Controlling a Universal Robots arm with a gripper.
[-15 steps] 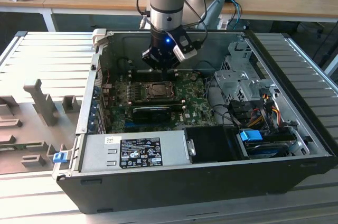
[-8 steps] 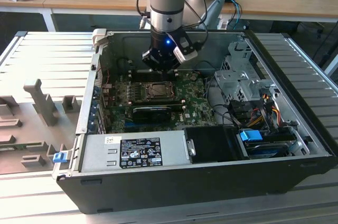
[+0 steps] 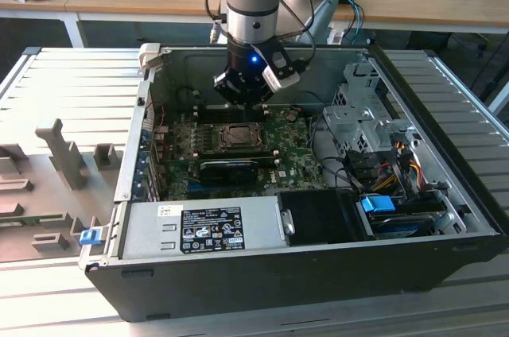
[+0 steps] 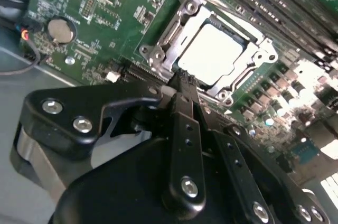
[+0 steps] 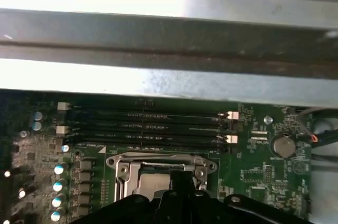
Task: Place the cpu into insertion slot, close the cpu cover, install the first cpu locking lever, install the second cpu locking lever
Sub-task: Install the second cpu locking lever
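Open computer case (image 3: 445, 218) on a ribbed metal table (image 3: 71, 83) | green motherboard (image 3: 294, 164) inside | black gripper (image 4: 182, 82) hangs over the socket (image 4: 158, 55), fingers pressed together, holding nothing | silver cover (image 4: 252, 61) lies closed | pale chip (image 4: 211, 55) sits in the socket, showing through the cover's window.

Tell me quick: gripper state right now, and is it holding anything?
Gripper: shut, fingers together with nothing between them, tips at the edge of the cpu cover, which lies closed over the cpu.
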